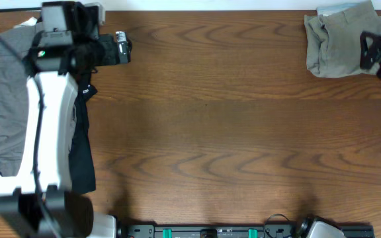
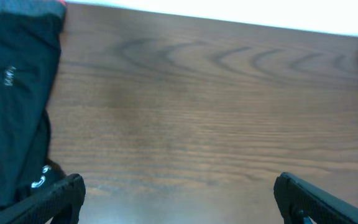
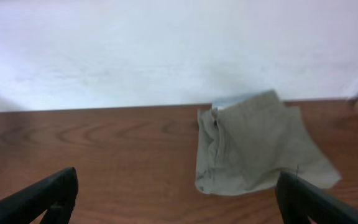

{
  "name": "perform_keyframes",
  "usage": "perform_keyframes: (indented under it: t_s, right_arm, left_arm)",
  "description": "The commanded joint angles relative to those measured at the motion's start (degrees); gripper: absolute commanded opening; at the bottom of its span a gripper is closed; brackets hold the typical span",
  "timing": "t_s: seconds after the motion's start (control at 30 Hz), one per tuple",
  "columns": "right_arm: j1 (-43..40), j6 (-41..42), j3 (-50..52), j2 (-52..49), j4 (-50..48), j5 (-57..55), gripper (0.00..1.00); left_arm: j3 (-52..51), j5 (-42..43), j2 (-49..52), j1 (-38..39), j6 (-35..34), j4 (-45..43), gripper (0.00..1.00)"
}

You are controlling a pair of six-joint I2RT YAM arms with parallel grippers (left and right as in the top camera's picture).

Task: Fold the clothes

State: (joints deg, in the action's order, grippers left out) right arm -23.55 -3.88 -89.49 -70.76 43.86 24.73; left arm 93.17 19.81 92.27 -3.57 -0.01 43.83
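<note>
Right fingers — two dark tips at the lower corners of the right wrist frame, spread wide with nothing between them; released.

Tabletop — bare brown wood grain between those tips and just beyond them.

Khaki shorts — the clothes of the task, lying flat as a compact folded bundle.
- Right wrist frame: right of centre, ahead of the fingers and offset toward the lower-right tip, which ends just beside the bundle's near corner. Whether they touch cannot be told.
- The thicker folded edge faces the frame's left.
- A pale strip shows at the far edge.
- Overhead frame: upper right corner, a little wider than deep, so there is no strong long axis. The dark fingers overlap its right margin.

White wall — behind the tabletop's far edge.

Left fingers — at the lower corners of the left wrist frame, likewise spread and empty over bare wood. Overhead, this arm sits at the upper left, well apart from the bundle.

Black garment and grey shorts — at the left edge, under and beside the left arm; not task items.

Judgement — the right arm is by far the nearer. Any further move on the bundle looks to be its job, and it turns on shifting toward the wrist frame's right, so that the bundle sits centred between the fingers and not off one tip.
</note>
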Motion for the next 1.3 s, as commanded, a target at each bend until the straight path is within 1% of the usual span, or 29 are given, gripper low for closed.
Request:
perform_keyframes:
  t_s: [0.0, 0.1, 0.33, 0.83, 0.97, 1.07, 1.13, 1.17, 1.27]
  right_arm:
    - [-0.1, -3.1, -0.3, 4.2, 3.4, -3.0, 0.99]
    - [-0.1, -3.1, -0.3, 7.4, 7.6, -7.9, 0.99]
    - [-0.1, -3.1, -0.3, 10.2, 11.8, -8.4, 0.99]
    - [-0.1, -3.1, -0.3, 9.7, 21.2, -8.4, 0.99]
    - [-0.1, -3.1, -0.3, 9.7, 22.9, -8.4, 0.99]
    - [-0.1, -3.1, -0.3, 9.7, 23.3, -8.4, 0.99]
    - [-0.1, -3.1, -0.3, 9.7, 23.3, -8.4, 0.99]
    - [-0.1, -3.1, -0.3, 9.7, 23.3, -8.4, 0.99]
    - [-0.1, -3.1, -0.3, 9.7, 23.3, -8.4, 0.99]
  left_arm:
    - [0.1, 0.8, -4.1, 0.1, -0.1, 2.3, 0.98]
    - [0.1, 0.7, -8.1, 0.1, -0.1, 3.3, 0.98]
    - [0.1, 0.5, -14.3, 0.1, -0.1, 3.5, 0.98]
    - [0.1, 0.5, -14.8, 0.1, -0.1, 3.6, 0.98]
    - [0.1, 0.5, -15.0, 0.1, -0.1, 5.7, 0.98]
    - [-0.5, -2.6, -15.7, 0.9, 0.5, 6.1, 0.98]
    - [-2.5, -5.3, -17.0, 1.3, 0.5, 4.5, 0.98]
    - [-4.5, -6.1, -18.4, 1.5, 0.6, 2.3, 0.98]
    - [-14.2, -6.1, -24.4, 1.6, 0.5, -8.1, 0.98]
